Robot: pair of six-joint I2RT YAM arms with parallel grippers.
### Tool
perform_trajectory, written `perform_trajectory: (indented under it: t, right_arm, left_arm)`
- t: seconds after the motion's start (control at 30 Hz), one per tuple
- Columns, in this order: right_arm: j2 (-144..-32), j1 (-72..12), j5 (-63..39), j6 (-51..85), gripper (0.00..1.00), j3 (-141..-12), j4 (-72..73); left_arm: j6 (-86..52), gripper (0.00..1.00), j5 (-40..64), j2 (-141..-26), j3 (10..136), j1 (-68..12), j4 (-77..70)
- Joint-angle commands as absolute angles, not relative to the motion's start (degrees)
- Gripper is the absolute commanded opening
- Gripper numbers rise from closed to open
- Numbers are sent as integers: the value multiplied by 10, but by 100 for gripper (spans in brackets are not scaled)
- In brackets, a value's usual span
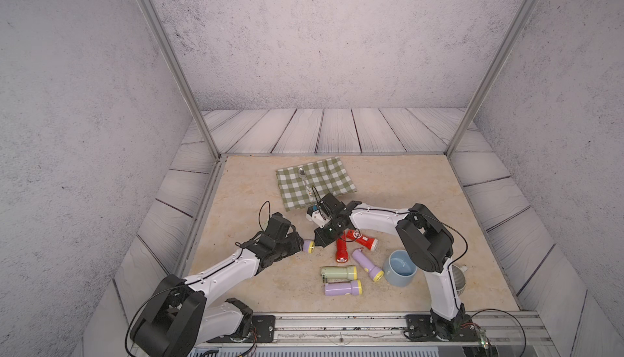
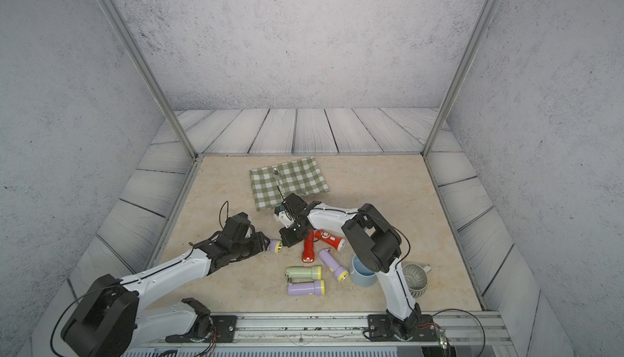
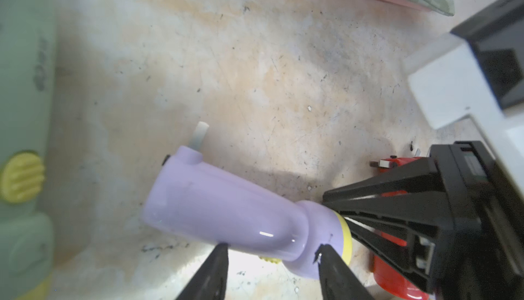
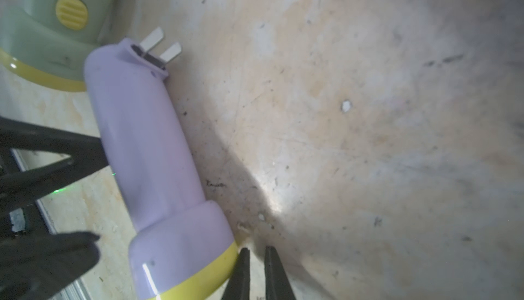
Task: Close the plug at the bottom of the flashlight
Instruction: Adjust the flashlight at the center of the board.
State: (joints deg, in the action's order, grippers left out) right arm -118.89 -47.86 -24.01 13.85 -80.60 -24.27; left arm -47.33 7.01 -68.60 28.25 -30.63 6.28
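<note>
On table [image 4: 368, 142]: purple flashlight [image 4: 147, 142] lying between left tool [image 3: 272, 253] and right tool [image 4: 256, 251], plug [image 4: 161, 47] prongs sticking out of its base, green flashlight [image 4: 42, 29] just beyond. Left tool: fingers apart, tips against purple body. Right tool: nearly together, empty, beside yellow head rim.

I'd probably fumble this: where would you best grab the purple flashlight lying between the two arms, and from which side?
I'd grip the flashlight across its straight barrel, coming down from above. It lies flat on the table, so only its sides can be pinched; the flared head is wider, and the prongs at the tail must stay clear.
</note>
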Motion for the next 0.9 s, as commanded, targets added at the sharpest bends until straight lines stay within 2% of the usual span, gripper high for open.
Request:
perform_trajectory:
  t: [0.0, 0.23, 0.4, 0.87]
  right_arm:
    - [-1164, -481, -229, 136, 14, -809, -257]
    - [-1146, -450, -204, 116, 14, -835, -273]
    - [-1166, -449, -247, 131, 14, -850, -255]
    - [-1144, -484, -303, 145, 14, -770, -186]
  left_arm:
    - [-462, 55, 72, -674, 290, -302, 94]
    - [-474, 56, 58, -621, 271, -302, 118]
    - [-472, 59, 27, -606, 268, -294, 118]
    - [-452, 61, 82, -748, 322, -266, 71]
